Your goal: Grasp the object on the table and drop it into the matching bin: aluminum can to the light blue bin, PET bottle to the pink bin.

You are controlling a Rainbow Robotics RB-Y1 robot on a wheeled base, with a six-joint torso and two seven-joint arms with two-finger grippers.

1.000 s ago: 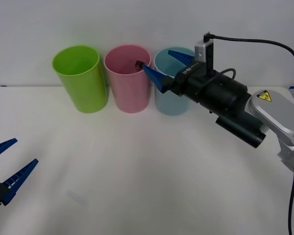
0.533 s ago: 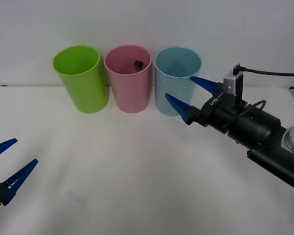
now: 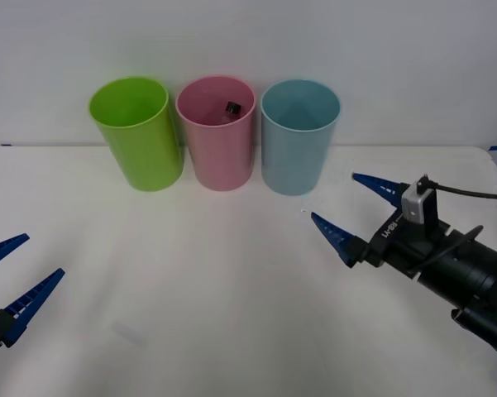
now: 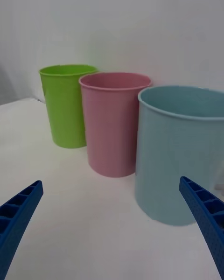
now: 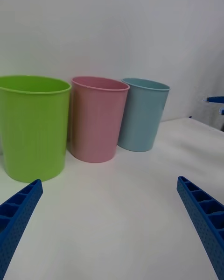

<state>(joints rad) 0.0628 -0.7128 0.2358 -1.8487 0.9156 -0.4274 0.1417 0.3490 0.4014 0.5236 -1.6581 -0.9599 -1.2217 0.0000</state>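
Front view: three tubs in a row at the upper centre of the frame, lime green tub (image 3: pixel 136 132) left, pink bin (image 3: pixel 217 131) middle, light blue bin (image 3: pixel 299 135) right, all upright on the white counter (image 3: pixel 215 281). PET bottle (image 3: pixel 232 109) inside the pink bin, black cap showing just below the far rim; its long axis cannot be told from what shows. Right end effector (image 3: pixel 353 210) at the right of the frame, fingers spread and empty, well above the counter in front of the light blue bin; half a second ago it was higher, just beside that bin, and a second ago at the pink bin's rim. Left end effector (image 3: pixel 16 275) at the lower left edge, fingers spread, empty, unchanged. Right wrist view: light blue bin (image 4: pixel 179 151) nearest, pink bin (image 4: pixel 114 121) and green tub (image 4: pixel 66 103) beyond; bottle hidden by the wall. Left wrist view: green tub (image 5: pixel 31 126), pink bin (image 5: pixel 97 117), light blue bin (image 5: pixel 142 113) in a row, right end effector's fingertip (image 5: pixel 215 100) at the right edge.
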